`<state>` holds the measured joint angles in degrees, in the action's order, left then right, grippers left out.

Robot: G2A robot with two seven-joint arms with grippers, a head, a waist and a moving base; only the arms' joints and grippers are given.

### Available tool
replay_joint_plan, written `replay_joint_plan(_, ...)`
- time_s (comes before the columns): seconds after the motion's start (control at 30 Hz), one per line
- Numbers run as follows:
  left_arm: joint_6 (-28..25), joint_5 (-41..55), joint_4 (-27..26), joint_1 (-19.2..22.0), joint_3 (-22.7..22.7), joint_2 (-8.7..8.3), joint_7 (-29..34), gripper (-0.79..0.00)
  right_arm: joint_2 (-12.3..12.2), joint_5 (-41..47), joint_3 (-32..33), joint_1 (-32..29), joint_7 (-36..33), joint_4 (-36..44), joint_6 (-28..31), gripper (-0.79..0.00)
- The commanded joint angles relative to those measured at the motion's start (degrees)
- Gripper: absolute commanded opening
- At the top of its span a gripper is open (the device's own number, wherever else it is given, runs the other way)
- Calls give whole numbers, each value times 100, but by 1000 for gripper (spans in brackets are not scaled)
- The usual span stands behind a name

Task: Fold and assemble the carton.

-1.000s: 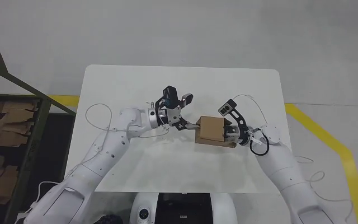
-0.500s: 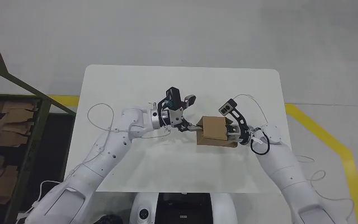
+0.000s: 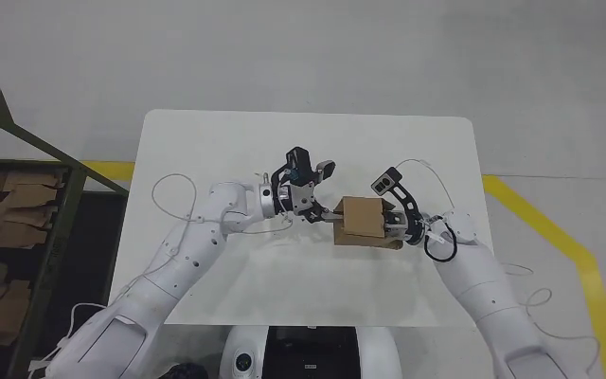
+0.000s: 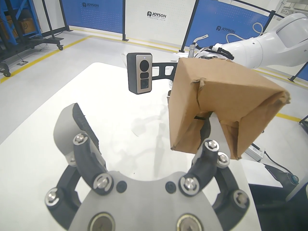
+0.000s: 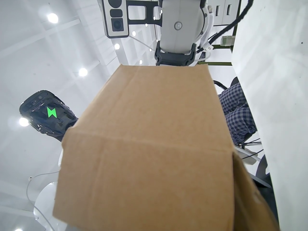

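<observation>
1. White table [image 3: 189,142] carries the work; both arms meet over its middle.
2. At the near side of the work, the left gripper [image 4: 144,117] has its jaws spread wide and grips nothing. The free finger [image 4: 80,123] stands over bare table. The other finger [image 4: 214,133] is pushed into the open end of the carton, between the loose flaps.
3. The carton [image 4: 216,97] is brown corrugated board, already squared up into a box. It lies on its side over mid-table between the 2 grippers. It looks raised off the surface rather than resting on it, though the underside is not fully seen. The end facing the left arm is unclosed, with flaps part-folded and 1 edge torn.
4. The right gripper [image 3: 396,227] sits against the carton's opposite end. It is closed.
5. Over the last 1 s the left gripper has advanced a little toward the carton, and the carton has shifted slightly toward the right arm. Judgement: flap tucking at this end is under way and not complete.
6. Beyond the table lies grey floor with a yellow line [image 3: 499,183]. A rack [image 3: 38,163] of flat cardboard stands to the left.
</observation>
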<state>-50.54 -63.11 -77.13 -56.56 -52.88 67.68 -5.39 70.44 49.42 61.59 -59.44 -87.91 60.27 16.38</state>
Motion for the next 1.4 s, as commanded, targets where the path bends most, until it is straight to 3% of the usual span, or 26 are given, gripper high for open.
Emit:
replay_joint_plan(0.0, 7, 15, 1, 11, 13, 9, 28, 0, 3, -18, 1, 5, -1, -4, -1, -785)
replay_joint_plan(0.43, 39, -30, -1, -236, -363, -84, 4, 0, -16, -16, 176, 13, 30, -98, 30, -785)
replay_joint_plan(0.77, -137, -481, -370, -576, -741, -202, -600, 0, -29, -89, 268, 27, 80, -221, 80, -785)
replay_joint_plan(1.07, -498, -1160, -532, -461, -419, -181, -717, 0, -21, -230, 265, 60, 207, -302, 206, -785)
replay_joint_plan(1.37, -577, -1139, -343, -120, 32, -53, -621, 0, -15, -444, 212, 57, 327, -264, 304, -785)
